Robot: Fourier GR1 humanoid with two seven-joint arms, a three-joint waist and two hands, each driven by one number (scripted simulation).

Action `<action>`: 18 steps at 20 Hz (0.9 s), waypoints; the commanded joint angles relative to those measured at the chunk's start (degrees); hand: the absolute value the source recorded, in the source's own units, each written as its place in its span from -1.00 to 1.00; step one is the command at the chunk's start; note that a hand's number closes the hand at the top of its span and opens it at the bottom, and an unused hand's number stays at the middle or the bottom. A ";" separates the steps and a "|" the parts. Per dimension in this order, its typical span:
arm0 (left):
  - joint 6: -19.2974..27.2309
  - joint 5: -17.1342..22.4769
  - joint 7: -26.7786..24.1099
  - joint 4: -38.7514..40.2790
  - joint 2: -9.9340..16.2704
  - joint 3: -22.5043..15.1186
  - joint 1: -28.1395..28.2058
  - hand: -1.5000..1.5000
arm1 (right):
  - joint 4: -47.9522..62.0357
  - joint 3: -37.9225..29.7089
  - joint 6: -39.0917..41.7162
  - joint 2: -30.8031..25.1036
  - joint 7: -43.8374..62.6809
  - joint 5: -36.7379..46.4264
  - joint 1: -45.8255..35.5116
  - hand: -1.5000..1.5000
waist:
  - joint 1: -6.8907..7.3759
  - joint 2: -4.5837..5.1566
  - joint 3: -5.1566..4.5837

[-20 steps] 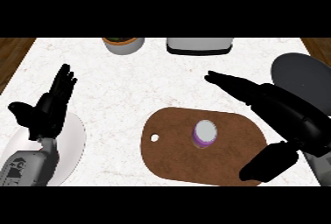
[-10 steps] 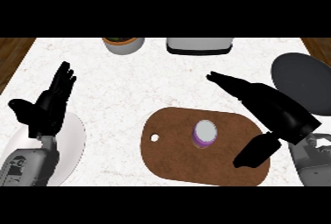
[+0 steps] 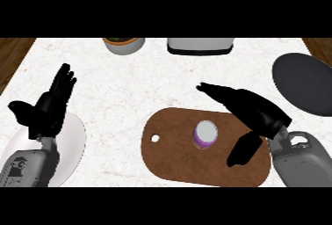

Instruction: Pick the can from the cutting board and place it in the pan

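a: what carries everything here?
b: a white speckled desk [image 3: 136,88], with brown wood showing past its left and right edges.
a: and directly on it?
b: a brown cutting board [image 3: 182,162] with a small hole near its left end, low and right of centre. a dark pan [image 3: 304,83] at the right edge. a white plate [image 3: 71,145] at the lower left. at the far edge, a grey bowl [image 3: 123,45] with something brown inside, and just right of it a pale grey boxy item [image 3: 200,45].
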 commanded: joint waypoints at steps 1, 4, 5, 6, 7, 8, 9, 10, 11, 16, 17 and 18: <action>0.02 -0.80 0.87 -0.23 -0.39 0.94 -0.41 0.00 | 4.59 1.04 1.99 2.92 -1.77 4.01 -1.90 -1.00 | 0.09 0.00 0.00; -0.43 -0.60 3.92 -3.20 -0.81 1.25 -0.56 0.00 | 2.74 0.99 1.71 3.37 -4.04 7.96 1.47 -1.00 | -0.02 -0.05 0.00; 0.33 -1.97 0.49 0.55 -1.70 1.47 -1.84 0.00 | 4.22 0.77 2.52 4.16 -4.55 8.41 0.43 -1.00 | -0.08 -0.01 0.00; 0.16 -2.19 2.62 -3.53 -1.71 0.43 0.12 0.00 | 1.24 1.57 4.03 6.28 1.10 7.73 0.22 -1.00 | -0.04 -0.07 -0.01; -1.16 -1.34 -0.47 2.50 -0.99 2.47 -2.11 0.00 | 1.18 3.18 3.10 5.41 -0.81 9.90 2.79 -1.00 | -0.22 -0.02 -0.01; 0.69 -3.11 0.85 -1.05 -2.71 0.07 -0.22 0.00 | 3.96 3.91 2.44 5.65 -1.62 12.21 0.89 -1.00 | -0.01 -0.03 0.00; -0.77 -1.95 -1.21 1.72 -2.09 1.58 -0.91 0.00 | 2.44 3.16 3.91 4.76 -0.50 12.46 0.22 -1.00 | -0.12 -0.02 -0.01; 0.66 -1.81 4.07 -5.12 -2.18 0.70 0.73 0.00 | 2.93 6.01 1.96 3.87 -1.42 15.39 3.20 -1.00 | 0.11 -0.11 0.01; -2.54 -0.49 -1.40 -0.06 -1.10 2.15 1.79 0.00 | 4.21 6.02 4.09 3.24 -0.57 15.50 1.20 -1.00 | 0.07 -0.01 -0.02; -3.43 -0.68 -0.90 2.39 -0.66 3.86 -1.60 0.00 | 7.31 5.28 6.54 6.09 -0.75 18.57 -1.04 -1.00 | -0.02 0.03 -0.01; -0.12 -3.62 0.58 1.39 -2.69 1.56 -2.52 0.00 | 7.01 6.81 6.86 8.64 2.61 19.25 -0.95 -1.00 | -0.07 0.01 -0.01; -0.69 -2.93 3.83 -4.94 -3.20 0.51 1.44 0.00 | 8.68 3.91 6.65 6.00 -1.82 19.79 -0.70 -1.00 | 0.12 -0.04 0.01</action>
